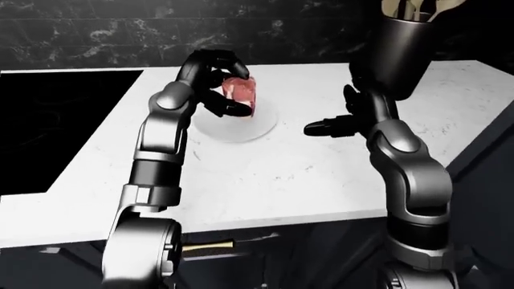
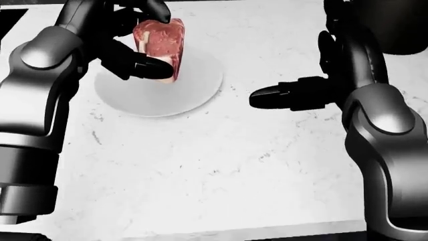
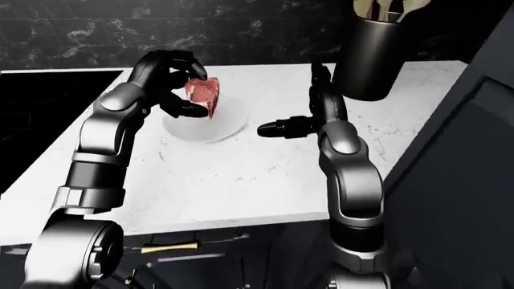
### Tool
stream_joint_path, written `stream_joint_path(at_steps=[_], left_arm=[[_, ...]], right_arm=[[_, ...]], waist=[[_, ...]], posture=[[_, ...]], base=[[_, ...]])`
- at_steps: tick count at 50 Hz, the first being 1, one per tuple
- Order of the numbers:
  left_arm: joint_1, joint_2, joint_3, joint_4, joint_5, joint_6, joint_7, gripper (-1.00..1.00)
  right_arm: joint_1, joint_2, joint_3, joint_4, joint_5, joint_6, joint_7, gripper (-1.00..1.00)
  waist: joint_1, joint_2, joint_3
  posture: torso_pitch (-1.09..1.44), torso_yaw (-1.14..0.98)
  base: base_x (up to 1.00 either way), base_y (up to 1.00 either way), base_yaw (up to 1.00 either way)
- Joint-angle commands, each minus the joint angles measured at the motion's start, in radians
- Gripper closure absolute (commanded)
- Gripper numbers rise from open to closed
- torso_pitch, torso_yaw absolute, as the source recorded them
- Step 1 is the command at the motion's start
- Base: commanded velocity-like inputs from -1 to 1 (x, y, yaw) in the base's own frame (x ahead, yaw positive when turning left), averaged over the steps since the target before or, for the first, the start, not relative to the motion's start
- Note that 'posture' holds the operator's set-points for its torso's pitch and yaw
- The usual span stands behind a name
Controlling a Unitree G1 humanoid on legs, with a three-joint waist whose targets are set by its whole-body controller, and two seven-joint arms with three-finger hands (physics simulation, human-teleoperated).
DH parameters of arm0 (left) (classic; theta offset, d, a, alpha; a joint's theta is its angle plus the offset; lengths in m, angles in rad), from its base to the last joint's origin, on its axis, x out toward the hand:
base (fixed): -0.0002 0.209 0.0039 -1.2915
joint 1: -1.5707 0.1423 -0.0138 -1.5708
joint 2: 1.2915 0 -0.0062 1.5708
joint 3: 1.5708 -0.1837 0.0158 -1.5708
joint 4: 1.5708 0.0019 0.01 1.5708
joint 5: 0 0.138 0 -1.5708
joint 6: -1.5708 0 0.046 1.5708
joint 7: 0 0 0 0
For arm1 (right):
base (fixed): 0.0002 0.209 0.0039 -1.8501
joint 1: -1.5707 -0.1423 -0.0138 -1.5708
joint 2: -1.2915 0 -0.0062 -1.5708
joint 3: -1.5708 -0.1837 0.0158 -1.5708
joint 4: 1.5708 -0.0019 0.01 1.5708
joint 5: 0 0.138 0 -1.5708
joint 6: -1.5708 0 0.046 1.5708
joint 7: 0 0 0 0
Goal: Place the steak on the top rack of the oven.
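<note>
Steak point(image 2: 160, 42) sits clamped in my left hand point(image 2: 130, 42) above the plate point(image 2: 194, 88), my right hand point(image 2: 294, 95) has fingers apart, and the oven trip is already started.

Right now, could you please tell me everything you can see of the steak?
The steak is a thick raw cut, red and marbled with a pale fat band down one edge. It stands on edge, nearly upright, gripped in the left hand, whose dark fingers close round it from above and below. It sits over the round white plate on the marble counter; whether its lower edge touches the plate I cannot tell. The right hand is well apart from it.
</note>
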Motion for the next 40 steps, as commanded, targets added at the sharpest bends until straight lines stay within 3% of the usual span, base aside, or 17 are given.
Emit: stream_joint_path(at_steps=[1, 3, 10, 13, 15, 16, 17, 19, 23, 25, 29, 32, 35, 37, 38, 39, 40], left_arm=[[-0.039, 0.01, 0.008, -0.045, -0.013, -0.034, 0.002, 0.51], [-0.036, 0.009, 0.008, -0.051, -0.014, -0.031, 0.001, 0.53], [-0.033, 0.009, 0.008, -0.056, -0.016, -0.027, 0.001, 0.57], [-0.031, 0.008, 0.008, -0.053, -0.017, -0.032, 0.001, 0.57], [-0.035, 0.009, 0.008, -0.049, -0.018, -0.033, 0.001, 0.58], [-0.036, 0.009, 0.008, -0.048, -0.018, -0.034, 0.001, 0.58], [-0.037, 0.009, 0.009, -0.047, -0.02, -0.035, 0.002, 0.57], [-0.035, 0.008, 0.008, -0.048, -0.02, -0.035, 0.002, 0.57], [-0.035, 0.009, 0.007, -0.051, -0.019, -0.032, 0.001, 0.6], [-0.036, 0.006, 0.007, -0.049, -0.02, -0.034, 0.003, 0.7], [-0.041, 0.005, 0.006, -0.033, -0.019, -0.046, 0.005, 0.65], [-0.045, 0.005, 0.006, -0.029, -0.019, -0.046, 0.005, 0.62], [-0.049, 0.007, 0.007, -0.025, -0.02, -0.047, 0.005, 0.63], [-0.049, 0.007, 0.007, -0.024, -0.02, -0.048, 0.005, 0.62], [-0.048, 0.007, 0.007, -0.025, -0.02, -0.049, 0.005, 0.63], [-0.046, 0.007, 0.007, -0.031, -0.021, -0.044, 0.004, 0.62], [-0.044, 0.007, 0.008, -0.037, -0.022, -0.039, 0.004, 0.63]], right_arm=[[-0.03, -0.006, -0.006, -0.028, -0.005, -0.024, -0.005, -1.0], [-0.025, -0.004, -0.006, -0.022, -0.006, -0.036, -0.004, -1.0], [-0.018, 0.002, -0.001, -0.02, -0.009, -0.04, -0.005, -1.0], [-0.015, 0.004, -0.002, -0.026, -0.009, -0.038, -0.006, -1.0], [-0.016, 0.002, -0.002, -0.023, -0.01, -0.04, -0.005, -1.0], [-0.017, 0.002, -0.002, -0.024, -0.01, -0.038, -0.005, -1.0], [-0.017, 0.002, -0.001, -0.027, -0.011, -0.033, -0.005, -1.0], [-0.015, 0.004, 0.0, -0.03, -0.011, -0.032, -0.005, -1.0], [-0.011, 0.004, -0.003, -0.023, -0.012, -0.042, -0.003, -1.0], [-0.01, 0.004, -0.003, -0.021, -0.012, -0.045, -0.002, -1.0], [-0.011, 0.001, -0.005, -0.019, -0.011, -0.045, 0.001, -1.0], [-0.01, 0.002, -0.003, -0.017, -0.011, -0.048, 0.001, -1.0], [-0.011, 0.001, -0.005, -0.017, -0.011, -0.046, 0.001, -1.0], [-0.009, 0.003, -0.004, -0.019, -0.011, -0.047, 0.0, -1.0], [-0.005, 0.004, -0.003, -0.018, -0.012, -0.05, 0.0, -1.0], [-0.003, 0.005, -0.003, -0.018, -0.012, -0.053, 0.0, -1.0], [-0.002, 0.006, -0.002, -0.018, -0.013, -0.054, -0.001, -1.0]], waist=[[0.001, 0.006, -0.027], [0.006, -0.005, -0.036], [0.018, 0.045, -0.026], [0.002, 0.076, 0.006], [-0.01, 0.13, -0.008], [-0.002, 0.093, 0.013], [-0.004, 0.102, -0.006], [-0.004, 0.082, -0.002], [-0.001, 0.031, -0.006], [0.002, -0.016, -0.011], [0.005, -0.007, -0.015], [0.008, 0.025, -0.016], [0.001, 0.083, 0.0], [0.001, 0.17, -0.023], [0.006, 0.112, -0.007], [0.002, 0.128, -0.011], [0.007, 0.12, -0.014]], posture=[[0.0, 0.0], [0.0, 0.0], [0.0, 0.0], [0.0, 0.0], [0.0, 0.0], [0.0, 0.0], [0.0, 0.0], [0.0, 0.0], [0.0, 0.0], [0.0, 0.0], [0.0, 0.0], [0.0, 0.0], [0.0, 0.0], [0.0, 0.0], [0.0, 0.0], [0.0, 0.0], [0.0, 0.0]], base=[[-0.18, 0.0, 0.0], [-0.17, 0.0, 0.0], [-0.17, 0.0, 0.0], [-0.04, 0.0, 0.0], [0.0, 0.01, 0.0], [0.0, 0.04, 0.0], [0.0, 0.22, 0.0], [0.0, 0.26, 0.0], [0.0, 0.28, 0.0], [0.0, 0.29, 0.0], [0.0, 0.26, 0.0], [0.0, 0.19, 0.0], [0.0, 0.13, 0.0], [0.0, 0.11, 0.0], [0.0, 0.12, 0.0], [0.0, 0.12, 0.0], [0.0, 0.12, 0.0]])
